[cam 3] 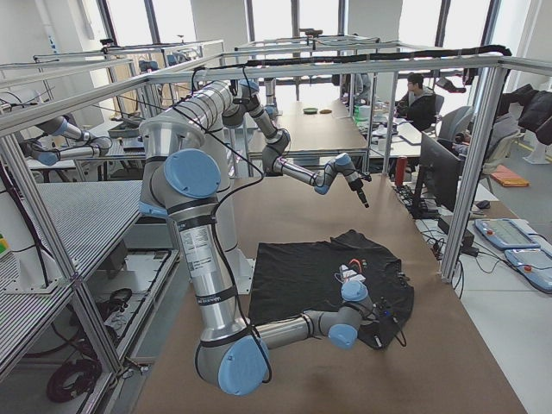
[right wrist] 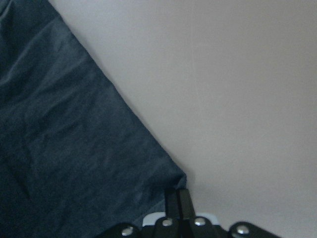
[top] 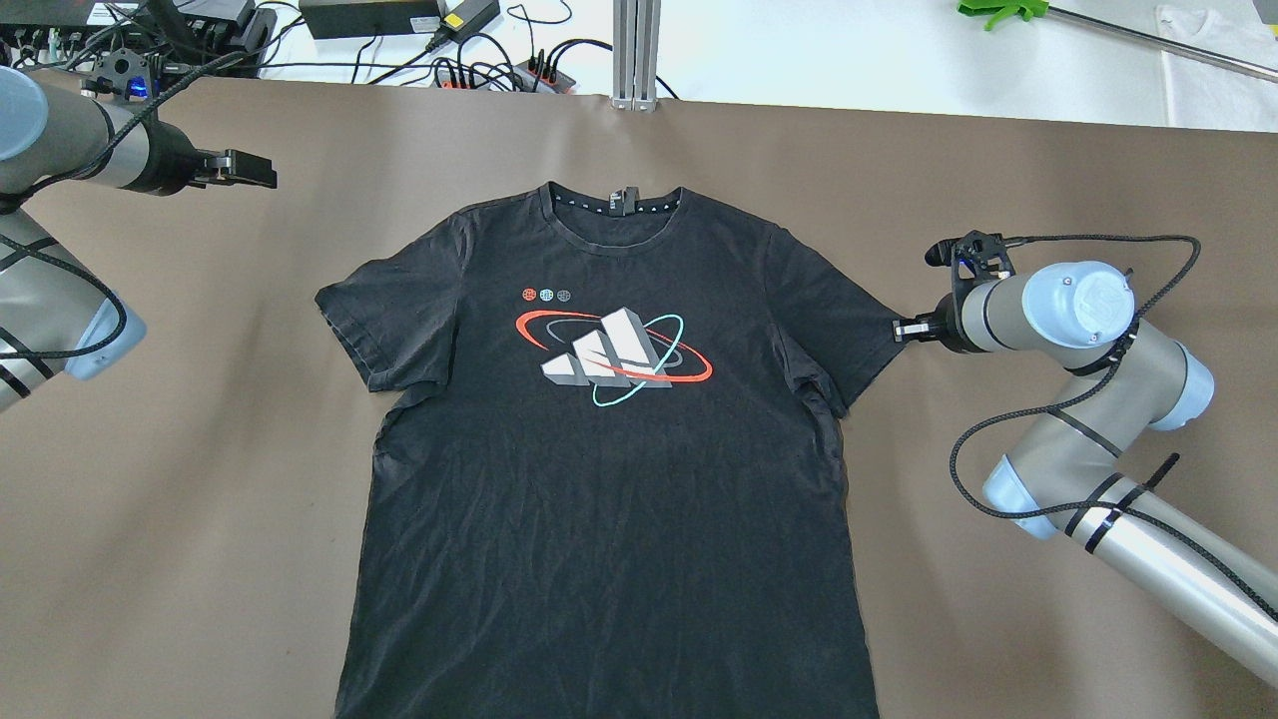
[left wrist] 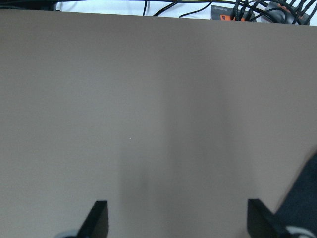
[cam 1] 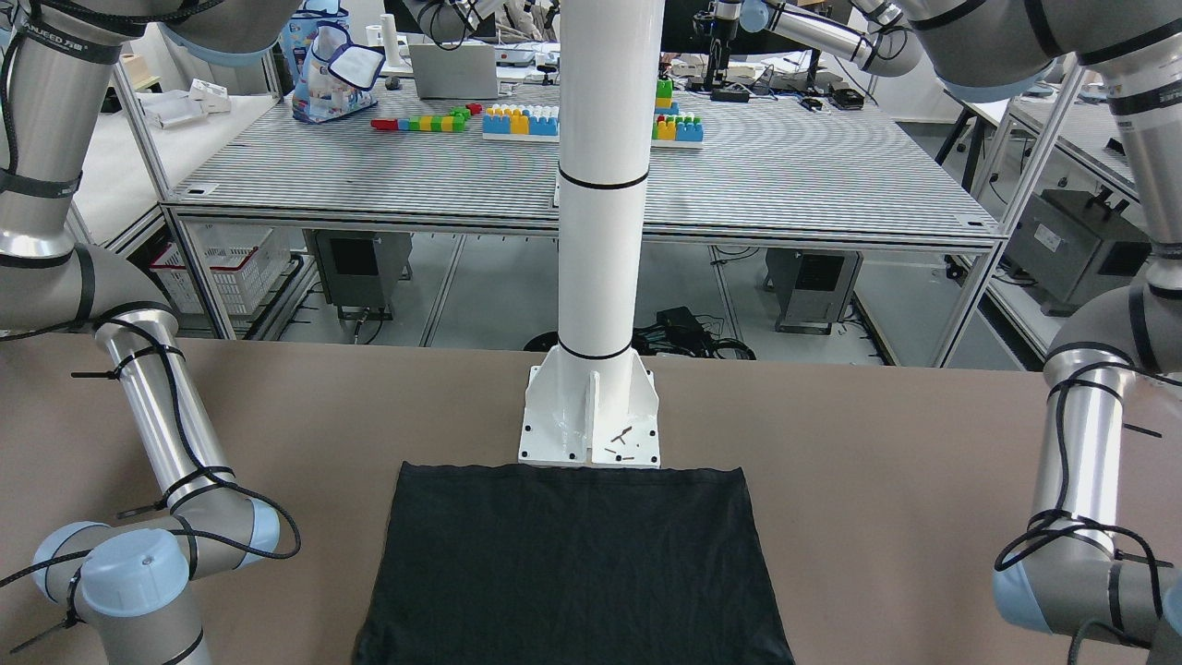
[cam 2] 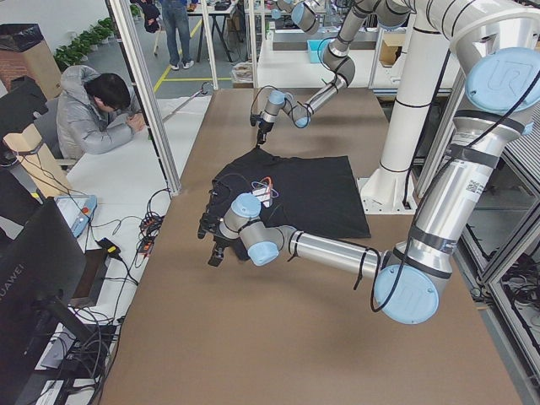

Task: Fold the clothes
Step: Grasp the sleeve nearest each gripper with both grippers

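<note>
The clothes (top: 609,479), a black T-shirt, are where your right claw (right wrist: 178,202) sits: it is clenched on the tip of one sleeve (top: 844,335), down at the desk (top: 180,519). Your left claw (left wrist: 177,208) is released, fingers (left wrist: 99,218) wide apart, hovering over the brown surface near the other sleeve (top: 374,320) without touching it. The shirt lies flat, print (top: 614,355) up, collar (top: 614,205) away from the robot, hem (cam 1: 572,471) meeting the white pillar's base plate (cam 1: 591,420)
</note>
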Robot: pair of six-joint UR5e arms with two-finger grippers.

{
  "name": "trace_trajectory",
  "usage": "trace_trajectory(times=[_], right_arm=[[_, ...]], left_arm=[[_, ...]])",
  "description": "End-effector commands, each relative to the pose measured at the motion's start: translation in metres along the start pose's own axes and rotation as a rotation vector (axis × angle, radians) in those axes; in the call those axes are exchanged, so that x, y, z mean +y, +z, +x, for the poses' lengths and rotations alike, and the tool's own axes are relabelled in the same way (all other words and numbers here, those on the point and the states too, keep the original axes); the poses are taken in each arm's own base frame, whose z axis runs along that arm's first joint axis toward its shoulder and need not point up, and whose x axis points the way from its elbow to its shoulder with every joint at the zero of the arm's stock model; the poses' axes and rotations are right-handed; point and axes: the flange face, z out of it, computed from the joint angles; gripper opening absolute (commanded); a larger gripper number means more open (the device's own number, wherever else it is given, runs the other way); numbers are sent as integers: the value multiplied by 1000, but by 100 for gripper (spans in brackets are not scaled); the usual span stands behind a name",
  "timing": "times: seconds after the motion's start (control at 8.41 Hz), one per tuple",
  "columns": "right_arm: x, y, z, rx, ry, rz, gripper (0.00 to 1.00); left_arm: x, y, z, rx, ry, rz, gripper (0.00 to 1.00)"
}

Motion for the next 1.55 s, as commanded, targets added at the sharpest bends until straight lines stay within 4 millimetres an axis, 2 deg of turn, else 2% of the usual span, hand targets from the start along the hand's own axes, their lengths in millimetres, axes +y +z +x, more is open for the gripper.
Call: trace_trajectory(times=[0.0, 0.12, 0.24, 0.36, 0.71, 0.83, 0.95, 1.19, 1.31, 1.43], right_arm=[[-6, -10, -13, -34, 1, 3, 0], [-15, -25, -22, -82, 1, -8, 0], [-32, -44, -30, -131, 5, -8, 0], [-49, -63, -48, -158, 3, -8, 0], [-121, -107, -151, -207, 117, 19, 0], [-132, -105, -174, -213, 114, 17, 0], [-138, -94, -192, -199, 109, 27, 0], [-113, -57, -238, -151, 82, 66, 0], [-91, -42, -257, -137, 63, 100, 0], [-81, -33, -265, -127, 71, 115, 0]], left_arm=[[-2, -2, 3, 5, 1, 4, 100], [-3, -3, 6, 8, -1, 6, 100], [-4, -3, 7, 9, 0, 7, 100], [-5, -4, 8, 11, 1, 9, 100], [-4, -3, 7, 9, 3, 7, 100], [-4, -1, 6, 6, 7, 5, 100], [-3, 0, 6, 5, 8, 2, 100], [-5, 0, 8, 6, 7, 5, 100], [-6, 1, 8, 4, 7, 9, 100], [-6, 3, 8, -8, 6, 18, 100]])
